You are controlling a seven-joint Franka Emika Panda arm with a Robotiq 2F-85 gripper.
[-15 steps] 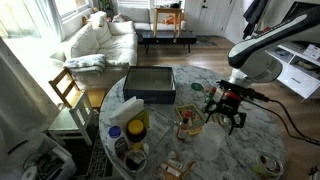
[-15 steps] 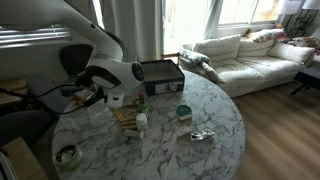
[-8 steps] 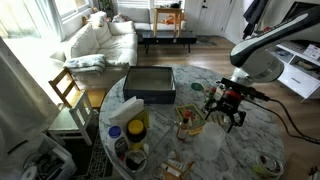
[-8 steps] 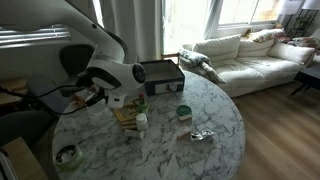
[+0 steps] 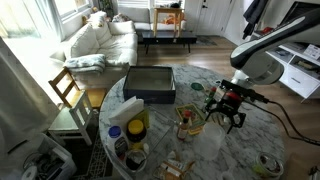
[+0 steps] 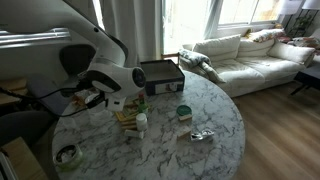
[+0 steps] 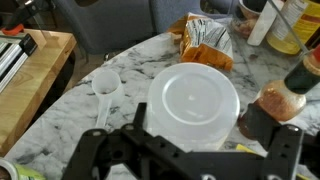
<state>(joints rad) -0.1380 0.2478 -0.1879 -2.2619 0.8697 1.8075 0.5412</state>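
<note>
My gripper (image 7: 193, 150) is open, its two black fingers spread wide on either side of a translucent white plastic tub (image 7: 193, 103) that stands on the marble table (image 7: 110, 125) in front of it. In an exterior view the gripper (image 5: 226, 107) hangs over the table's right part. In an exterior view (image 6: 100, 100) the arm's body mostly hides it. A white plastic scoop (image 7: 104, 84) lies left of the tub. A brown spice bottle (image 7: 281, 95) stands close by its right side. An orange snack bag (image 7: 206, 45) lies beyond it.
A black box (image 5: 150, 83) (image 6: 161, 75) sits at the table's far side. A yellow jar (image 5: 137, 123), a white bottle (image 6: 142, 123), small packets (image 6: 200, 134) and a small open tub (image 5: 266, 165) (image 6: 66, 155) are on the table. A wooden chair (image 5: 68, 90) stands beside it.
</note>
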